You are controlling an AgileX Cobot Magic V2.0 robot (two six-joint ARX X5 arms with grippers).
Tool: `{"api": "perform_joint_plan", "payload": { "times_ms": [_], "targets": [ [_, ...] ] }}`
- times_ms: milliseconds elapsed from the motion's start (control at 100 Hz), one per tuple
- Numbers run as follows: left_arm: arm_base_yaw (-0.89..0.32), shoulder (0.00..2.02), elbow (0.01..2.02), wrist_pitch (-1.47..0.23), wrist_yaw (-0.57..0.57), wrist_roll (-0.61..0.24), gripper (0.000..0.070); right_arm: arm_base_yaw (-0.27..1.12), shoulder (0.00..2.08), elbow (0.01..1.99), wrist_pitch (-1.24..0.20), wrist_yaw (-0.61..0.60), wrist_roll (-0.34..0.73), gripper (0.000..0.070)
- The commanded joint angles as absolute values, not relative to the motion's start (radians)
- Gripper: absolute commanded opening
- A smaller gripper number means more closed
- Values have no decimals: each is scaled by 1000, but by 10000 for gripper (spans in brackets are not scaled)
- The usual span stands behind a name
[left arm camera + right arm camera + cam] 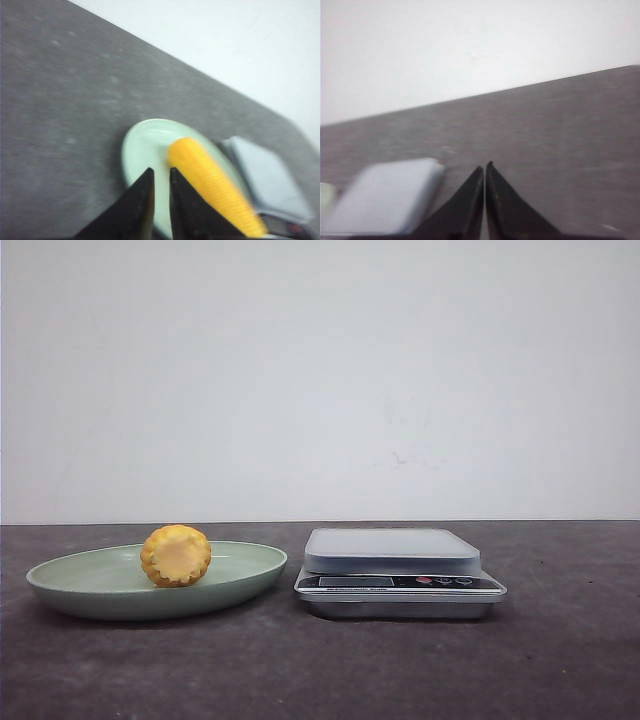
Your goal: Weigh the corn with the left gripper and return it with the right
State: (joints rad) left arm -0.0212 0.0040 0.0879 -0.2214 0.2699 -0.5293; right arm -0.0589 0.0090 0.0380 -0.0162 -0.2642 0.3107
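On the left of the dark grey worktop (560, 660) sits a shallow pale green plate (70, 585), and the corn (176, 555) lies in it, a little right of the plate's middle. In the front view its paler flat cut end, ringed by kernels, faces the camera, so its long axis runs away toward the white wall. The left wrist view shows the cob lengthwise, a ribbed yellow-orange body (215, 182) lying flat across the plate (142, 150).

Just right of the plate, close to it but apart, stands a scale (400, 572) with a grey-white platform and a dark panel with small buttons along its front edge. Nothing lies on the platform, and nothing stands between plate and scale.

Neither arm shows in the front view. The left pincer (161, 172) hangs short of the plate, not touching it, its two black fingers nearly together with only a thin gap, holding nothing. The right pincer (484, 169) hangs over bare worktop beside the scale (385, 195), fingers pressed together at the tips and empty.
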Motion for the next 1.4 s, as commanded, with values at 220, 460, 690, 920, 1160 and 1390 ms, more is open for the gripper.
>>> {"api": "perform_joint_plan", "payload": {
  "times_ms": [220,460,690,920,1160,1390],
  "targets": [
    [-21,79,476,-323,342,-621,14,-57,57,416,-359,-285,386,4],
    [-21,359,890,-513,419,-459,15,-52,236,739,-497,-265,215,4],
    [-21,590,1178,-744,394,-296,19,-47,387,988,-503,-376,154,5],
    [-21,662,1205,-739,447,-300,505,-47,410,1030,-513,-362,142,436],
    [-51,683,1205,-770,453,-300,678,-47,410,1029,-596,-363,146,700],
    [-82,824,1205,-933,444,-299,678,-47,410,1027,-620,-357,151,700]
  ]
}}
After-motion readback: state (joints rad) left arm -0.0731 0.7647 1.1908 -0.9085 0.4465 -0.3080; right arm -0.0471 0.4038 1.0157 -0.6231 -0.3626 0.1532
